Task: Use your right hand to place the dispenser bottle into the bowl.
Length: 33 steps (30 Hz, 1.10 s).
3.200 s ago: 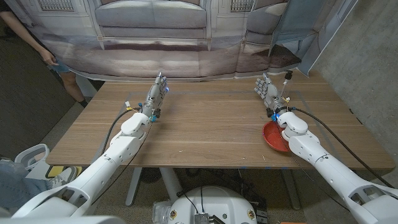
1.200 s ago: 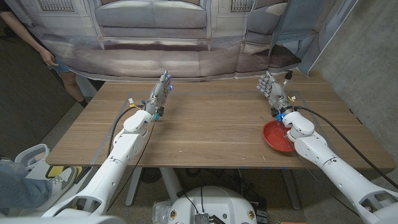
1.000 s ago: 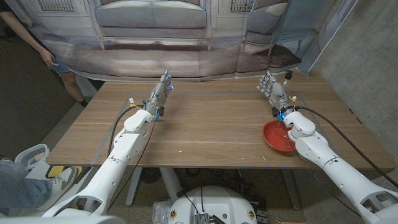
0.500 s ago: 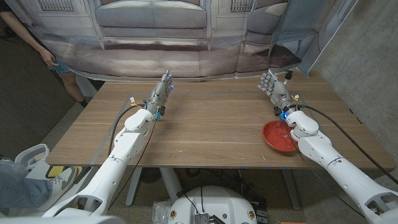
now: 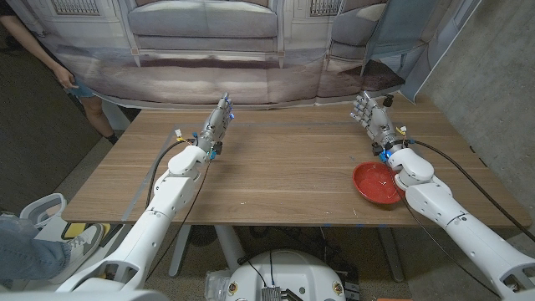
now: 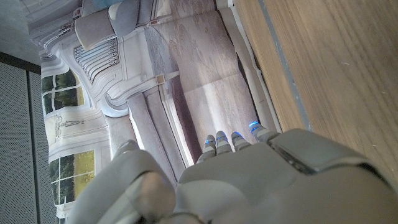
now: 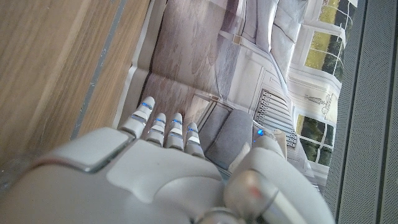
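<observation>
My head camera looks down from above and behind both arms across the whole wooden worktop (image 5: 276,167), taking in its far edge and the printed sofa backdrop (image 5: 209,33) along the top of the frame. Each wrist camera sits at the wrist on the palm side of its own hand, left hand (image 6: 249,180) and right hand (image 7: 149,174), facing along the fingers toward that backdrop. All three views share the worktop's far edge and the backdrop behind it.
</observation>
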Motion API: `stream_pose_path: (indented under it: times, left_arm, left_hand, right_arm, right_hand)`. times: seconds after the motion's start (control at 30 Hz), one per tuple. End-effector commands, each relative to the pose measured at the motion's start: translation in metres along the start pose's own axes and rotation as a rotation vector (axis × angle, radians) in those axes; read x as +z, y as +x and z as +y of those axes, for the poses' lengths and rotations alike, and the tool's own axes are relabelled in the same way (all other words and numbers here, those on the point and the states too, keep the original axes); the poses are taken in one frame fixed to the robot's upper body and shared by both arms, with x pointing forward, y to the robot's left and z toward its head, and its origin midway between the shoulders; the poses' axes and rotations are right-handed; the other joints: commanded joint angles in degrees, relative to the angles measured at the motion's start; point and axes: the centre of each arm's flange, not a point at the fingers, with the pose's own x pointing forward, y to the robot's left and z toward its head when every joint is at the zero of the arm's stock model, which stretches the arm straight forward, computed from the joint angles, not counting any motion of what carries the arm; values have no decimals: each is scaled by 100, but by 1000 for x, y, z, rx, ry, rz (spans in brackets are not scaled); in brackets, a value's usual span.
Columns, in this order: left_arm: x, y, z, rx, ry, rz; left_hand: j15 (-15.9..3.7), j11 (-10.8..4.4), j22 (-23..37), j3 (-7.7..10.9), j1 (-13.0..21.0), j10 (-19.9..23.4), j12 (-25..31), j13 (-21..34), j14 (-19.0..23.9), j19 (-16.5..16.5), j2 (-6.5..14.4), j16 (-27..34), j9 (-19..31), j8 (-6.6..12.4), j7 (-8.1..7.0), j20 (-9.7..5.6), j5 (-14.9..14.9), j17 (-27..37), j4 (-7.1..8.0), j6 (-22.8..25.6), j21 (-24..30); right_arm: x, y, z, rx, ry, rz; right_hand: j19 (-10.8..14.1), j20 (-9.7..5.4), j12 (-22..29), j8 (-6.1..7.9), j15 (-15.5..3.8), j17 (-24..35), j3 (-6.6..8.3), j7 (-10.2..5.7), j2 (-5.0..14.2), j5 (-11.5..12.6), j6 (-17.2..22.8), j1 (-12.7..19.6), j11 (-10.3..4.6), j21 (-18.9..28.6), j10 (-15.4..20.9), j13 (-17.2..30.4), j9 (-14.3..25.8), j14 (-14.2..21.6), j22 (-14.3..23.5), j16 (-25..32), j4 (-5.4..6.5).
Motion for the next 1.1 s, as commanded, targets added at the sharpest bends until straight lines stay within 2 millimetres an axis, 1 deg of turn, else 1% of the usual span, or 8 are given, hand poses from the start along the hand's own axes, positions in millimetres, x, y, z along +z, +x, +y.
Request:
stream_pose_path:
  times: [0.03,0.17,0.23,0.33,0.43,0.5,0.57,1.1]
  left_arm:
    - [0,0,0,-5,4,4]
    - [0,0,0,-5,1,3]
    - [-1,-1,0,-5,2,6]
    - [-2,-1,0,-5,1,11]
    - [-2,-2,1,-3,1,12]
    - [-2,-2,1,-2,3,11]
    - [-1,-3,2,-3,2,9]
    - [-1,-5,2,-4,3,12]
  left_hand:
    - [-11,7,14,-9,65,11,37,16,2,15,2,11,11,21,5,-150,41,25,-6,42,9]
    - [-13,5,14,-10,72,9,35,16,3,15,6,10,11,21,3,-150,42,25,-10,45,8]
    - [-9,-5,14,-12,77,8,34,16,2,18,9,9,11,20,1,-146,44,25,-12,44,9]
    - [-10,1,15,-13,83,6,32,17,4,16,13,9,11,21,2,-142,45,25,-15,48,8]
    - [-8,-2,15,-14,87,13,35,17,4,14,15,8,11,19,4,-138,46,25,-17,45,6]
    - [-6,-10,15,-14,91,12,34,17,6,14,18,8,11,19,7,-138,46,25,-19,46,6]
    - [-6,-6,15,-15,97,12,33,17,9,11,21,9,11,19,2,-133,47,25,-21,47,4]
    - [-3,-4,15,-23,126,16,30,17,22,18,37,9,12,19,2,-121,52,26,-35,56,4]
  right_arm:
    - [7,-7,-6,-17,-13,-16]
    - [9,-10,-8,-26,-17,-19]
    - [9,-11,-9,-28,-22,-23]
    - [11,-13,-11,-33,-24,-23]
    - [12,-15,-12,-34,-27,-24]
    - [13,-17,-13,-41,-27,-23]
    - [13,-18,-14,-38,-30,-26]
    - [16,-29,-19,-53,-32,-21]
  right_hand:
    - [60,32,8,-8,48,32,22,-23,-2,2,-17,76,-33,2,29,12,6,10,11,9,-36]
    - [62,25,12,-3,30,33,17,-24,-10,0,-12,81,-25,-1,38,12,6,16,12,13,-42]
    - [57,25,24,26,12,34,9,-76,-21,-4,54,90,-72,-9,69,13,6,39,14,24,-54]
    - [57,22,31,49,-11,35,8,-126,-22,-6,110,103,-75,-13,85,14,7,50,16,28,-64]
    - [64,6,32,53,-10,35,6,-113,-25,-7,124,110,-83,-13,90,14,7,64,17,34,-69]
    - [66,2,35,55,-14,35,4,-95,-27,-7,129,115,-60,-15,97,14,7,68,17,34,-74]
    - [68,-3,34,52,-21,35,2,-95,-29,-8,123,118,-41,-15,96,15,7,71,18,35,-77]
    - [94,-21,41,50,-10,36,-10,-94,-43,-11,126,133,-36,-14,116,16,8,113,20,47,-93]
